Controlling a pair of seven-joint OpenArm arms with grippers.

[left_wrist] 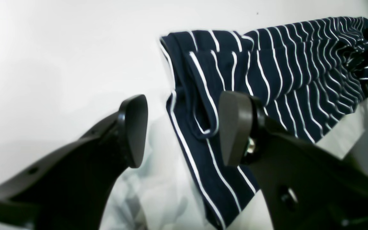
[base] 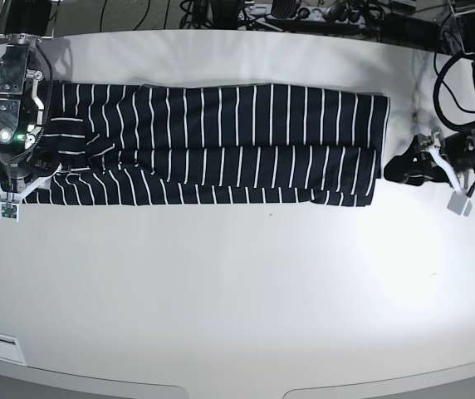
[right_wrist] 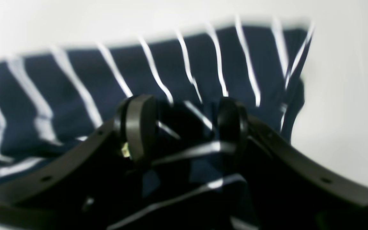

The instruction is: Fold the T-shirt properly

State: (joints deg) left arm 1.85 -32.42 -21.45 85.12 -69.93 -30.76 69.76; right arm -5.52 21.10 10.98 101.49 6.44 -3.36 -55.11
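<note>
The striped T-shirt (base: 221, 145) lies on the white worktop (base: 237, 291) as a long, narrow band, sides already folded in. One end sits under the right arm, the other stops just short of the left arm.

From where I stand, the step now looks like the lengthwise fold, bringing one end over to meet the other. To do it well, both layers at the corner need to be caught together and carried level. The end edges should land square on each other, or the stripes will show the skew. That loose lip of fabric at the end of the T-shirt nearest the left arm could drag and bunch if only the top layer is lifted.

Now the right pincer (right_wrist: 184, 127): it sits over its end of the T-shirt, jaws only partly closed, with striped cloth bunched in the gap between them. The wrist view is blurred, so I can't tell if the pads truly bite or just straddle the fabric.

The left pincer (left_wrist: 182, 129) is spread wide and holds nothing. It hangs just off the end edge of the T-shirt, one finger (left_wrist: 235, 127) above the cloth, the other above bare worktop beside the T-shirt.
</note>
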